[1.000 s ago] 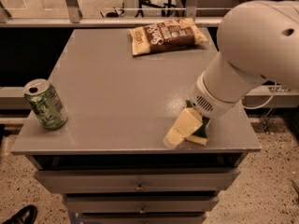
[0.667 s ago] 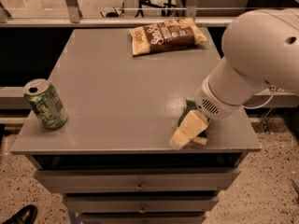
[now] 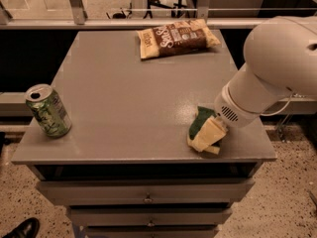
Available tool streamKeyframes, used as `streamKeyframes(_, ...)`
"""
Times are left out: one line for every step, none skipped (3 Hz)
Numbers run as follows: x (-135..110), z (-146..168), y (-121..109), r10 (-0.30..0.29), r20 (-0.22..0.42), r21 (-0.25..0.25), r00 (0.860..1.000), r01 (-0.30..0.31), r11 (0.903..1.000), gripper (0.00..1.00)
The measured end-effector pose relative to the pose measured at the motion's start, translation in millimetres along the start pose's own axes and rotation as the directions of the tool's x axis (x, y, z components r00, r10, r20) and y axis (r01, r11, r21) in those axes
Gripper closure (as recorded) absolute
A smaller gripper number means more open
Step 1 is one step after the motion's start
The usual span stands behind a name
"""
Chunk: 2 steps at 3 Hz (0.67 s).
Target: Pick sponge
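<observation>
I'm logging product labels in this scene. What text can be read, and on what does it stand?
"Sun": big white letters on the chip bag; the rest is too blurred to read.
The can: print too blurred to read.
The sponge and the tool at it, front right of the table: no text.

Matt grey table [image 3: 124,93], shiny metal soda can [image 3: 48,110], glossy chip bag [image 3: 176,36], rough green sponge [image 3: 199,122] touching the pale matt gripper [image 3: 207,139] at the table's front right

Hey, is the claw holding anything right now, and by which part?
Cannot tell. The claw sits over the sponge near the table's front right corner; the sponge's green side and pale yellow foam show, no grip visible.
</observation>
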State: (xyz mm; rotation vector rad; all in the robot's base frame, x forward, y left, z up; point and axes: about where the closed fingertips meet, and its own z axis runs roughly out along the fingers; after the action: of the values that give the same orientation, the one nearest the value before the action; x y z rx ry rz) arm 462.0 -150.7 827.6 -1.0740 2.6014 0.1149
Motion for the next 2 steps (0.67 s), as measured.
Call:
streamKeyframes(5, -1, -4, 0.014, 0.006, -0.004, 1.0, -0.014, 0.9999, 0.61)
streamKeyframes(-7, -28, -11, -0.002, 0.063, 0.015, 0.998, 0.001, 0.9999, 0.84)
